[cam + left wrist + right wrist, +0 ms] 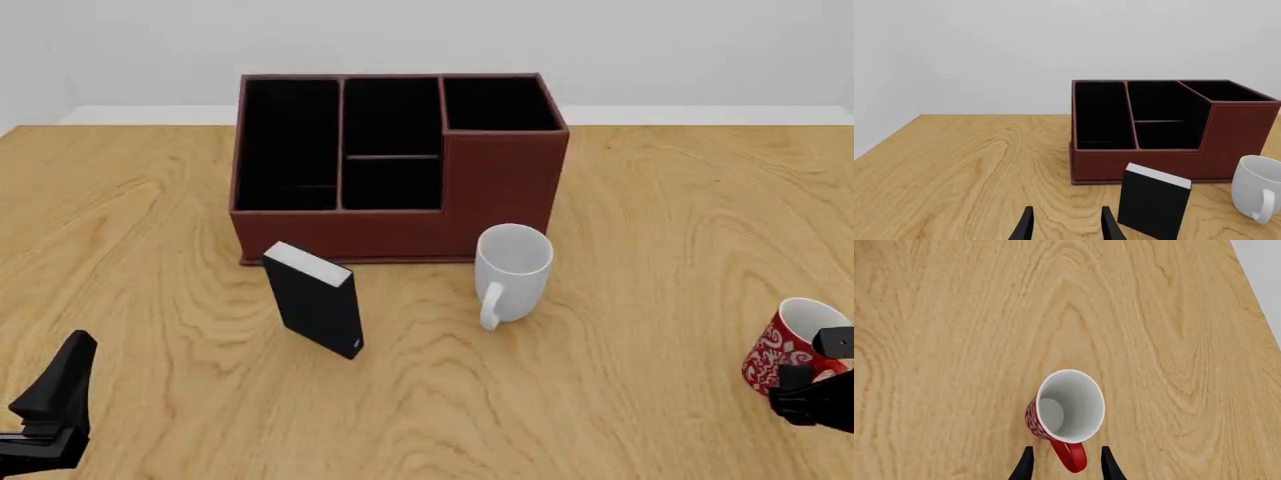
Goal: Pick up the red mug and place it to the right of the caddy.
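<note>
— Red mug (1066,412) first: where does it stand?

— Upright on the wooden table (641,400), near the right front edge, well apart from the caddy (400,165) and to the right of the white mug (514,270).

— And the right gripper (1066,460)?

— Its fingers are spread apart, one on each side of the mug's red handle, with nothing clamped between them yet. So the step in hand looks like the grasp itself: lined up, not closed.

— What does the next move call for?

— Probably closing on the handle, lifting, then carrying the mug forward to the bare wood right of the caddy, clear of the white mug.

— The left gripper (1066,225)?

— Parted fingers, holding nothing, hanging near the left front with the black box (1154,205) just ahead.
</note>
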`<state>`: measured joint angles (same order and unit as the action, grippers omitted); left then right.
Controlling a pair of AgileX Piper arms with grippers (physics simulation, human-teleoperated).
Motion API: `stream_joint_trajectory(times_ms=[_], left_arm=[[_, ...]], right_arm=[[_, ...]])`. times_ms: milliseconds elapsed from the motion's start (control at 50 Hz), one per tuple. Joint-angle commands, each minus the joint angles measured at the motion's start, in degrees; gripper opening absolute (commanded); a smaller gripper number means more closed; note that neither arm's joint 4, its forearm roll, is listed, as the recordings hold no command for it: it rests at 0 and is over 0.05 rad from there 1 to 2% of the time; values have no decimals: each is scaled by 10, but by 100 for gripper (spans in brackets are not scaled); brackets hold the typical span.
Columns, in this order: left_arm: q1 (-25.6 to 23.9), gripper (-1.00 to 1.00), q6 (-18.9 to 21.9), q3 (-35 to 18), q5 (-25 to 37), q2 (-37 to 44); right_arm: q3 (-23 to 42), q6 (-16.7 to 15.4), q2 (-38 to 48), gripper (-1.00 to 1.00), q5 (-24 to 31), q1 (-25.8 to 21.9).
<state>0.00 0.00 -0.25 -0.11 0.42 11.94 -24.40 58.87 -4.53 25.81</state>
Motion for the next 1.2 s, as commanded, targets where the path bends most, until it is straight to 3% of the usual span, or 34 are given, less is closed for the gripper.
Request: stream_joint_trajectory(times_ms=[20,440,460,780,920,1080,1200], left_arm=[[0,100,0,0,0,0],[0,100,0,0,0,0],[0,100,0,0,0,0],[0,100,0,0,0,0],[0,100,0,0,0,0],[0,100,0,0,0,0],[0,100,0,0,0,0]], right_arm=[[-6,-9,21,100,-19,7],[-21,-17,54,100,-57,15],[-24,-16,49,-100,-54,12],[-23,-18,26,-100,-35,12],[-19,-2,-1,-100,-8,0],[9,20,-74,-100,71,-25],[50,57,-137,-100,151,-73]])
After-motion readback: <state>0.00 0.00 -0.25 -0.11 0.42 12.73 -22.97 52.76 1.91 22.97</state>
